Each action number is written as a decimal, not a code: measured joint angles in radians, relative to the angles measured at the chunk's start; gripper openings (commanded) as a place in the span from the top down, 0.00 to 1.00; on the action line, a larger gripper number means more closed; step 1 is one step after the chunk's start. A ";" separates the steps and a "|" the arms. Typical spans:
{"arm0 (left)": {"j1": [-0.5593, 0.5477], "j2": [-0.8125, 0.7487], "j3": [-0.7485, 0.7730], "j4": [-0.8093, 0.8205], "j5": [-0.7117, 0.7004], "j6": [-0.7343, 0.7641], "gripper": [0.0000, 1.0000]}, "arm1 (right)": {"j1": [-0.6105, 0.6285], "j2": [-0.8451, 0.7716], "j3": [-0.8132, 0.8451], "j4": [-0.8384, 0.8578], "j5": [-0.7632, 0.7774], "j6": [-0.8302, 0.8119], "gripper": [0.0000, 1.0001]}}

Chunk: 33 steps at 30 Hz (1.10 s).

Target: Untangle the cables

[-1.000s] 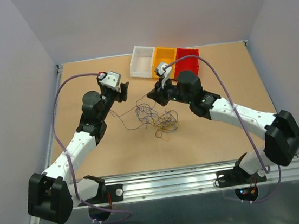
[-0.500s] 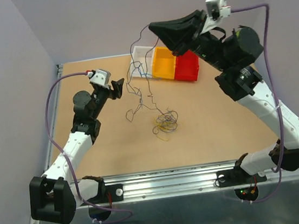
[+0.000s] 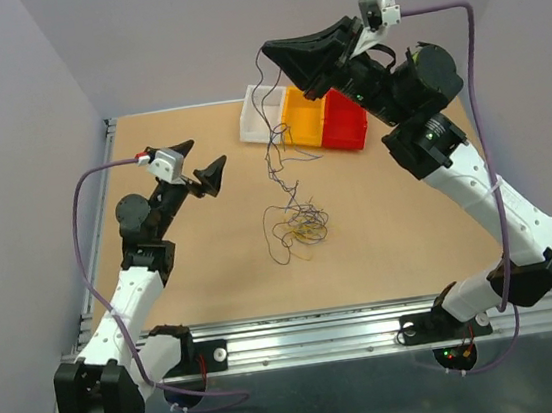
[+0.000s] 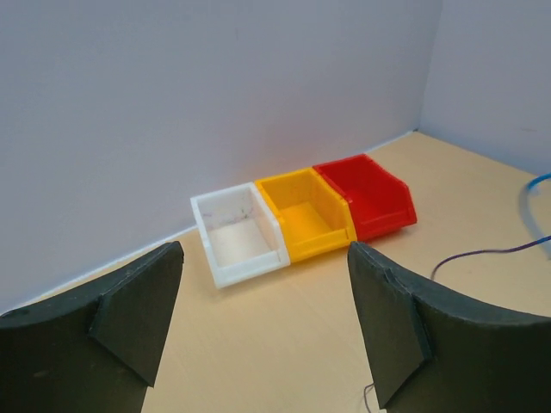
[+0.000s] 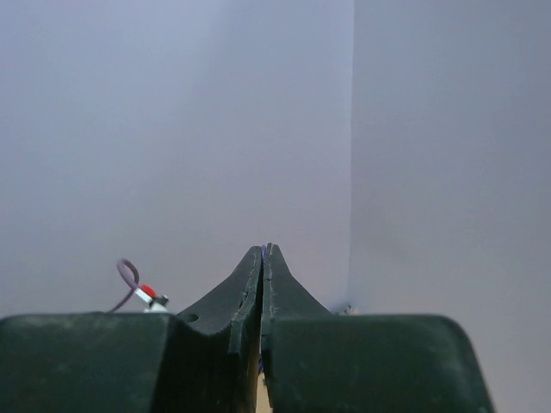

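Top external consulted; noted right fingers [image 3: 283, 55] clenched on one strand of the cables [image 3: 299, 226], held high at upper centre of frame, elbow bent, wrist pointing left; judged a hoist to draw that strand out of the knot; rest of bundle lying mid-frame on counter [image 3: 411, 240], strand trailing up past bins [image 3: 302, 118]; left fingers [image 3: 214, 174] released, spread wide, empty, hovering at centre left, aimed toward bins; probably placed to grasp the hanging strand.

R jaws pinched, arm [image 3: 467, 186] high, L jaws wide
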 measured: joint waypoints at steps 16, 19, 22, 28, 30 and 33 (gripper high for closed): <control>0.006 -0.094 -0.046 0.195 0.352 -0.073 0.10 | 0.000 -0.027 -0.274 -0.023 -0.087 0.079 0.99; 0.006 -0.059 -0.046 0.206 0.362 -0.081 0.11 | 0.000 -0.025 -0.279 -0.023 -0.124 0.089 1.00; 0.006 -0.024 -0.046 0.206 0.355 -0.085 0.20 | 0.000 -0.025 -0.280 -0.021 -0.156 0.095 0.99; 0.006 0.066 -0.032 0.222 0.346 -0.124 0.24 | 0.000 -0.024 -0.302 -0.013 -0.196 0.104 0.99; 0.006 0.081 -0.025 0.230 0.359 -0.141 0.24 | 0.000 -0.024 -0.312 -0.010 -0.199 0.107 0.99; 0.006 0.073 -0.024 0.247 0.381 -0.152 0.24 | 0.000 -0.022 -0.321 -0.009 -0.199 0.110 1.00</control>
